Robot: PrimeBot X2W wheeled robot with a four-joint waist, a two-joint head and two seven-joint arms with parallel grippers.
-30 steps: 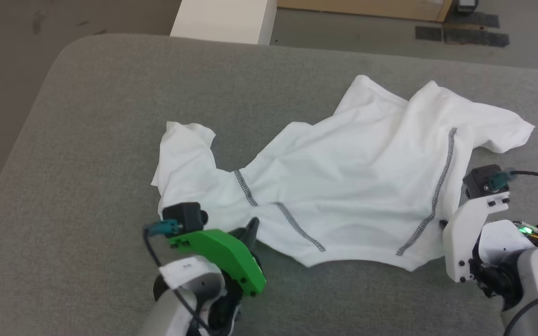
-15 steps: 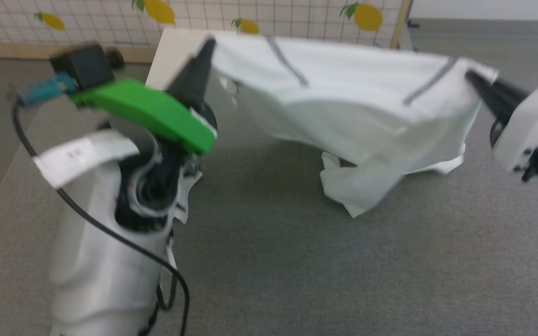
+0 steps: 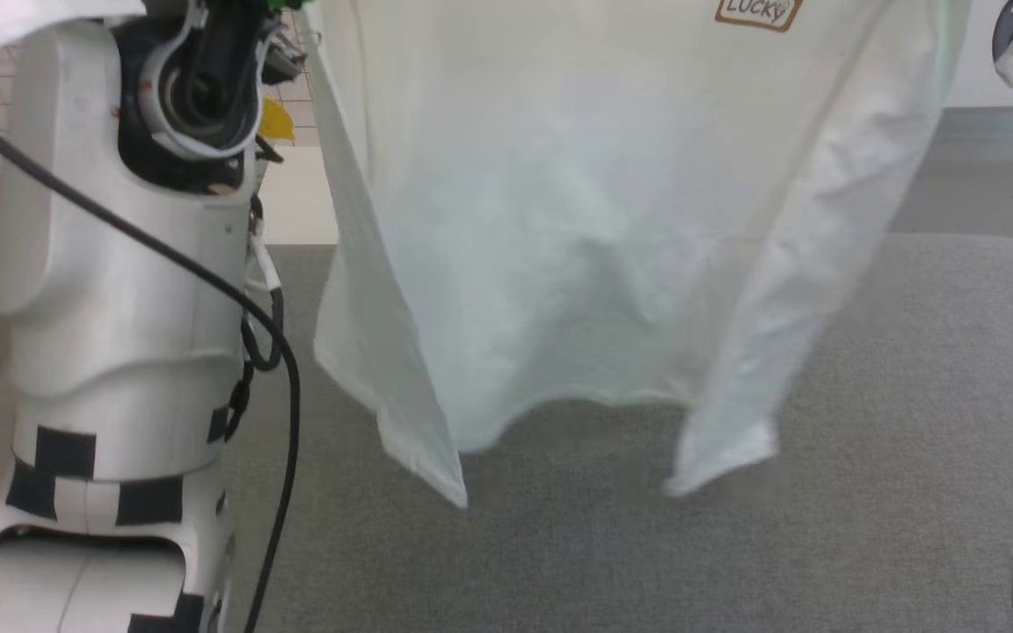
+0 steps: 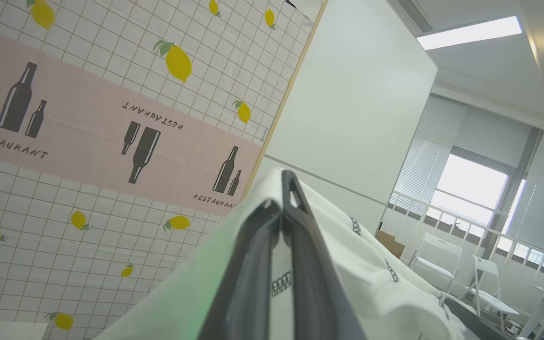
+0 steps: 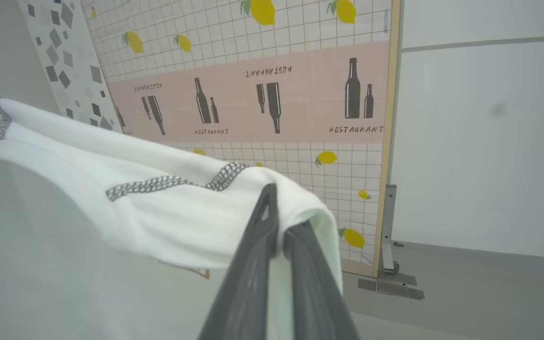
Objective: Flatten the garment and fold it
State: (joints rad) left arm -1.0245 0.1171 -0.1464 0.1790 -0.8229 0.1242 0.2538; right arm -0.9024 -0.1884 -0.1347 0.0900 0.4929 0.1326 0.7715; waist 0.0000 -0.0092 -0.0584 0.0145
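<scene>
From left to right, we are pinching the one garment (image 3: pixel 577 264) by its top edge in two tightly closed grippers, the left gripper (image 4: pixel 279 193) and the right gripper (image 5: pixel 284 212), and hanging it spread over the grey table (image 3: pixel 911 396), leaving both flattening and folding undone.

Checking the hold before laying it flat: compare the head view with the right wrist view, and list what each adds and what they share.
Head view: the garment hanging spread over the grey surface, a LUCKY logo near its top, the left forearm beside it. Right wrist view: the right gripper shut on a stitched edge, the restaurant poster behind. Shared: the hanging white garment.
</scene>
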